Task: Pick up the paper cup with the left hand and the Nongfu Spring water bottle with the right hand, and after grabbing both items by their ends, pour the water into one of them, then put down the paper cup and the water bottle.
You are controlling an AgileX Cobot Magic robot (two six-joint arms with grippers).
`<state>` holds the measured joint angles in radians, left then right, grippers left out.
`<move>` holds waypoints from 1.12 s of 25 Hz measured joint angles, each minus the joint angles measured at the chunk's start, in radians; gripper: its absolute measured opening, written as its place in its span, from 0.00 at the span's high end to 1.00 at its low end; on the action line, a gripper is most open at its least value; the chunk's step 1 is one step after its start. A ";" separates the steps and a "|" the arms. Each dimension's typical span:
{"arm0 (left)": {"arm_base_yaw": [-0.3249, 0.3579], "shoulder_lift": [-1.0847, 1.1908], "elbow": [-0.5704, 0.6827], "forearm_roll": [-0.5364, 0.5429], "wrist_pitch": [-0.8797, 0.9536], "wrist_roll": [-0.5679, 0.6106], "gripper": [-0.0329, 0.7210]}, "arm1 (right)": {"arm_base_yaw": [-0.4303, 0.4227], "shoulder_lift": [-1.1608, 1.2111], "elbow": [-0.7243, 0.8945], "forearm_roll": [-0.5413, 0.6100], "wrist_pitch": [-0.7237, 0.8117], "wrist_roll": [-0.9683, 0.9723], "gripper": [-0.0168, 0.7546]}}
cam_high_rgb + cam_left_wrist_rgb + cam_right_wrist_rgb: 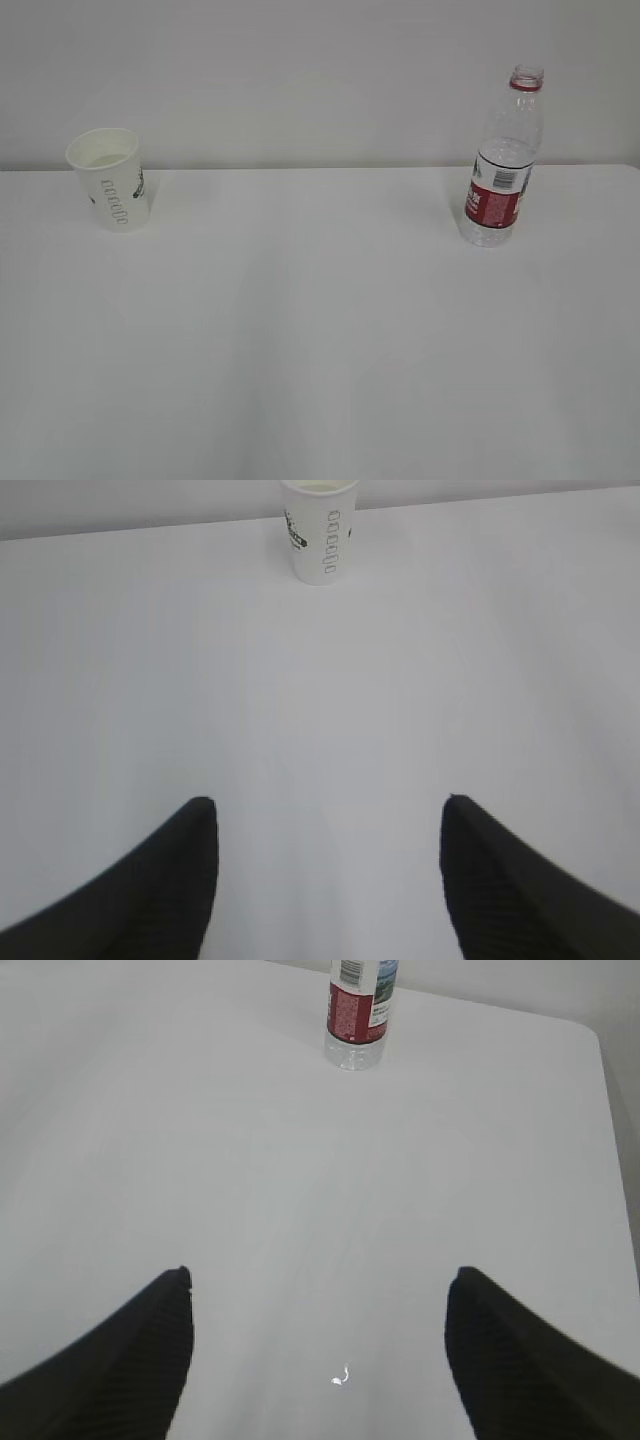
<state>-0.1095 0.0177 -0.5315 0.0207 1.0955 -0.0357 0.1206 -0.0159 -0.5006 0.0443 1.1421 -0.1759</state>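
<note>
The white paper cup (110, 179) stands upright at the back left of the table, with dark lettering on its side. In the left wrist view the paper cup (320, 530) sits far ahead of my left gripper (328, 805), which is open with nothing between its black fingers. The capless Nongfu Spring water bottle (503, 160) stands upright at the back right, red-and-white label facing out. Its lower half shows in the right wrist view, where the bottle (356, 1015) is far ahead of my open, empty right gripper (318, 1275). Neither arm appears in the exterior view. No water stream is visible.
The white table (320, 340) runs to a pale wall behind both objects. In the right wrist view the table's right edge (612, 1130) lies to the right of the bottle, and a small white speck (340, 1377) lies on the surface between the fingers.
</note>
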 joint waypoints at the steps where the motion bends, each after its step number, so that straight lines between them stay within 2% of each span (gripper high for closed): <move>1: 0.000 0.000 0.000 0.000 0.000 0.000 0.29 | 0.000 0.000 0.000 0.000 0.000 0.000 0.21; 28: 0.000 0.000 0.000 -0.021 0.000 0.000 0.29 | 0.000 0.000 0.000 0.000 0.002 0.002 0.21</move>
<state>-0.1095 0.0177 -0.5315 0.0000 1.0955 -0.0357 0.1206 -0.0159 -0.5006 0.0443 1.1443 -0.1742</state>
